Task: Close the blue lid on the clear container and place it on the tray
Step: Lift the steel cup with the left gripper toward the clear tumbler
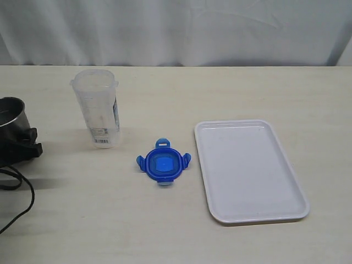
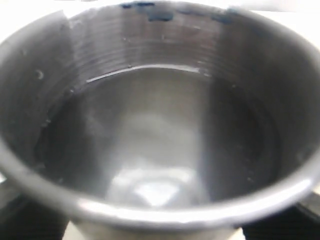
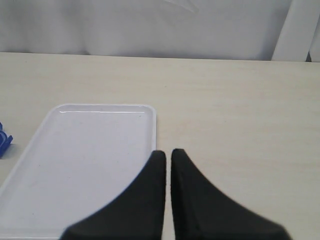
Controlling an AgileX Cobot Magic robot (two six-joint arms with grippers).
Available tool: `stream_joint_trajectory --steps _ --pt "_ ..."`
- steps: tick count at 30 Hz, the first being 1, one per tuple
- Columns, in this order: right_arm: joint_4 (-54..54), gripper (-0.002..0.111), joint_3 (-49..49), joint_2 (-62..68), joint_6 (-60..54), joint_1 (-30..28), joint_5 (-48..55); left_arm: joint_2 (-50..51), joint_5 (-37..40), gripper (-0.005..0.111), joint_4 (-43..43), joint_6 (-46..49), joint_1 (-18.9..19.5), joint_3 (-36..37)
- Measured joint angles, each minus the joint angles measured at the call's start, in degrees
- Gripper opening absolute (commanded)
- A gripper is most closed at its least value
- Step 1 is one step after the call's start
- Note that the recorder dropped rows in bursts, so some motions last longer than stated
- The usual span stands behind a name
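The clear container (image 1: 99, 110) stands upright and uncapped on the table's left half, its label facing the front. Right of it and nearer the front, the blue lid (image 1: 163, 164) lies flat with its tabs flipped outward. The white tray (image 1: 250, 170) sits to the right, with nothing on it. My left gripper (image 1: 25, 144) is at the far left edge, its dark fingers flanking a grey steel cup (image 2: 160, 125) that fills the left wrist view. My right gripper (image 3: 168, 152) is shut on nothing, in front of the tray, and is outside the exterior view.
The grey steel cup (image 1: 10, 118) sits at the left edge, well left of the container. A black cable (image 1: 22, 198) loops over the table's front left corner. A white curtain hangs behind the table. A sliver of the blue lid (image 3: 4, 142) shows in the right wrist view.
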Motion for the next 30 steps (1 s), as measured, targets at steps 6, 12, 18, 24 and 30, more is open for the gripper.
stream_joint_trajectory --steps 6,12,18,24,30 --pt "0.0 0.005 0.0 0.0 0.0 0.0 0.0 -4.9 3.1 0.0 2.1 -1.0 0.0 -1.2" --pt "0.0 0.005 0.0 0.0 0.0 0.0 0.0 -6.7 10.1 0.0 6.7 -2.8 0.0 -6.1" --pt "0.0 0.005 0.0 0.0 0.0 0.0 0.0 -6.7 13.7 0.0 10.4 -6.0 0.0 -10.4" --pt "0.0 0.005 0.0 0.0 0.0 0.0 0.0 -6.9 20.4 0.0 16.1 -10.7 0.0 -16.5" --pt "0.0 0.005 0.0 0.0 0.0 0.0 0.0 -7.0 23.7 0.0 20.5 -14.2 0.0 -21.0"
